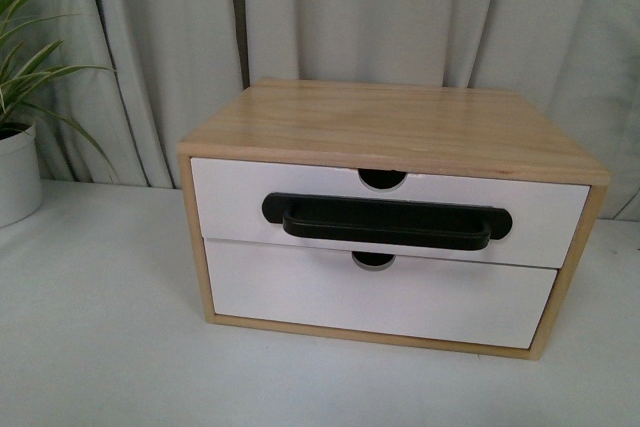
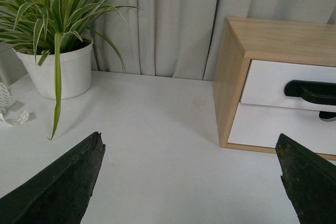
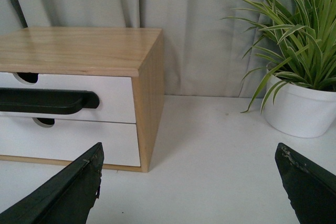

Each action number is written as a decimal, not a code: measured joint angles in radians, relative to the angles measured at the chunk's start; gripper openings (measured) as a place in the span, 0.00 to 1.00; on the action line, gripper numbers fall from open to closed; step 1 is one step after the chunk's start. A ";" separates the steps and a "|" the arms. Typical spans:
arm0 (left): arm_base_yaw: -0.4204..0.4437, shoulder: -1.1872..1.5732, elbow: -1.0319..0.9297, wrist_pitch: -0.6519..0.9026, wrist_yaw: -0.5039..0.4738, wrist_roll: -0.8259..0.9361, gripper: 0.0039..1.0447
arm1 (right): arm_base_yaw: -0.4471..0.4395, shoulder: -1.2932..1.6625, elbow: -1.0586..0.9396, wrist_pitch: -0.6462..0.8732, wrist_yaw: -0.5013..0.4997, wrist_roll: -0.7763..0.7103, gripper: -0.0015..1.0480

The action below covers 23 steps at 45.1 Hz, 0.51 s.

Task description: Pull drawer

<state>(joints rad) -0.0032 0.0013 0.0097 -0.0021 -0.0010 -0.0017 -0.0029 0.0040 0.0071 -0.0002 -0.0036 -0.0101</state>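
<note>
A light wooden cabinet [image 1: 400, 122] stands in the middle of the white table. Its upper drawer [image 1: 230, 202] has a white front, a long black bar handle [image 1: 387, 220] and a half-round notch in its top edge; it looks pushed in. Neither arm shows in the front view. In the left wrist view the drawer [image 2: 270, 82] is off to one side and my left gripper [image 2: 190, 153] hangs open over bare table. In the right wrist view the drawer [image 3: 113, 95] with its handle [image 3: 47, 102] lies beside my open right gripper [image 3: 189, 156]. Nothing is between either pair of fingers.
Below it is a plain white drawer front [image 1: 380, 297] without a handle. A potted plant [image 1: 18, 172] stands at the table's left; another plant [image 3: 302, 108] shows in the right wrist view. Grey curtains [image 1: 330, 17] hang behind. White table [image 1: 100, 347] surrounds the cabinet.
</note>
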 joint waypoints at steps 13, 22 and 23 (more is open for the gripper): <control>0.000 0.000 0.000 0.000 0.000 0.000 0.95 | 0.000 0.000 0.000 0.000 0.000 0.000 0.91; 0.000 0.000 0.000 0.000 0.000 0.000 0.95 | 0.000 0.000 0.000 0.000 0.000 0.000 0.91; 0.000 0.000 0.000 0.000 0.000 0.000 0.95 | 0.000 0.000 0.000 0.000 0.000 0.000 0.91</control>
<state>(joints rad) -0.0036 0.0013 0.0097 -0.0021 -0.0010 -0.0021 -0.0029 0.0040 0.0071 -0.0002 -0.0036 -0.0101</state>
